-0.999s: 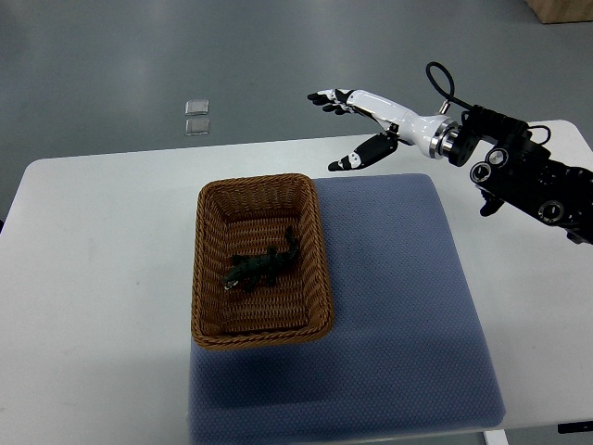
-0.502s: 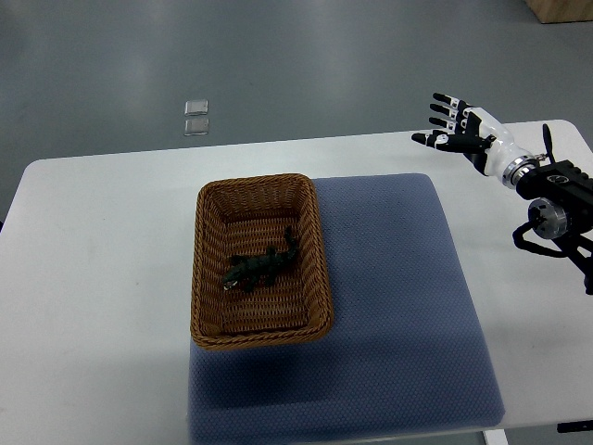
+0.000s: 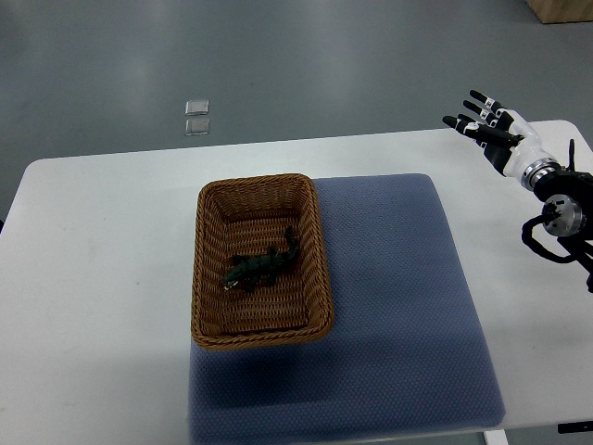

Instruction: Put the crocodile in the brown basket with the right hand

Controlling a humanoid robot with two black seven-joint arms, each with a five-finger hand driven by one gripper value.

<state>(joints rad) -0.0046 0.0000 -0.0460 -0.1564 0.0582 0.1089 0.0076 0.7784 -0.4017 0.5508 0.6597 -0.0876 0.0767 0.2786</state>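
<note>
Toward the upper left of the frame, on the grey floor, two little clear squares [image 3: 196, 118] are lying there, nothing to do with the job. Moving right, the brown basket [image 3: 197, 269] is sitting on the white table [image 3: 102, 278], overlapping the left edge of the blue mat [image 3: 398, 297]. The crocodile [image 3: 262, 266] is lying inside it, roughly mid-basket. Way over at the right edge, the right hand [image 3: 496, 139] is hovering well apart from the basket, fingers spread and gripping nothing. So the placing step is looking done to me. The next move is probably just parking the arm clear, no need to reach into the basket.
</note>
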